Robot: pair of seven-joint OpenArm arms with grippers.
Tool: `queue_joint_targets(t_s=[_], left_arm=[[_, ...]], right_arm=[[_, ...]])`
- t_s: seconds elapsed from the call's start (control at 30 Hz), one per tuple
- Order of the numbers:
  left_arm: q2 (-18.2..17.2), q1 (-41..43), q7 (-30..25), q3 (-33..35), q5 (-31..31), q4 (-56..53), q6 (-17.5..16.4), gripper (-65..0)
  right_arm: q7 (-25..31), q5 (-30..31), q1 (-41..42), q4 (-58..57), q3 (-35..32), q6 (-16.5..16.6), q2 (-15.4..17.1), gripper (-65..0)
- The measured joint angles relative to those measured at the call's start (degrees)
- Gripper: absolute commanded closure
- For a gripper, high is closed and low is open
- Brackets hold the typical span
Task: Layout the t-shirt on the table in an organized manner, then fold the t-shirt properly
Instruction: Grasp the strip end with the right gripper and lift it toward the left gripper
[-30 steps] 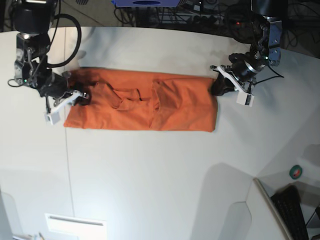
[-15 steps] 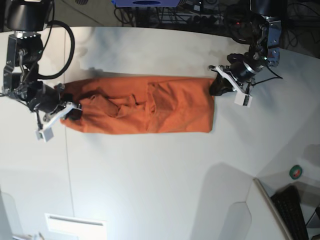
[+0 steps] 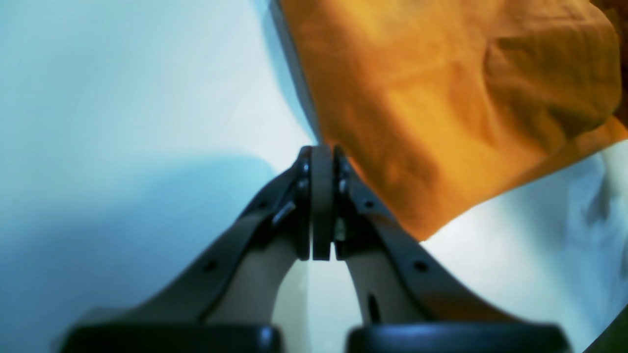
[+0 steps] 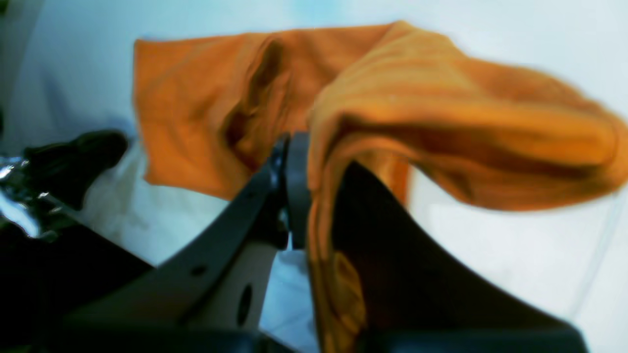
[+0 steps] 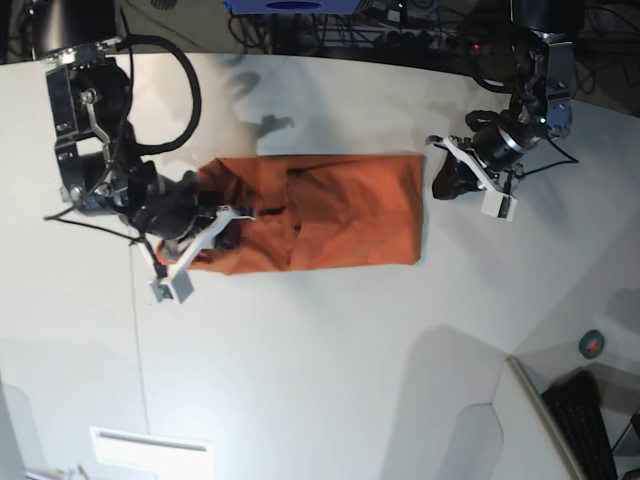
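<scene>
Two hands: right hand (image 4: 299,196) clamps t-shirt (image 5: 330,210) end, raised; left hand (image 3: 322,206) closed, empty, beside hem.

- The t-shirt (image 5: 320,212), plain bright orange, is lying as a long folded band, one end lifting and apparently curling back over itself.
- The table (image 5: 320,380), smooth white, is carrying it.

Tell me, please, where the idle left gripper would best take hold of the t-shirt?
Probably the near corner of the t-shirt beside the shut left gripper, approached from the bare table side. The hem lies flat with a free edge there, while the right gripper has the opposite end lifted.
</scene>
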Motion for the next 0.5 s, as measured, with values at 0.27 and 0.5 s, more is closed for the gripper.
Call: queue_joint_targets(t_s=[0.27, 0.5], left_arm=[[-0.3, -1.4, -0.2, -5.0, 0.3, -1.6, 2.5, 0.0], [0.1, -3.4, -0.2, 3.4, 0.2, -3.9, 3.2, 0.0]], right_arm=[[0.2, 0.4, 2.5, 1.3, -12.5, -6.8, 0.3, 0.0], [1.7, 0.4, 6.6, 1.3, -19.6, -12.3, -0.9, 0.0]])
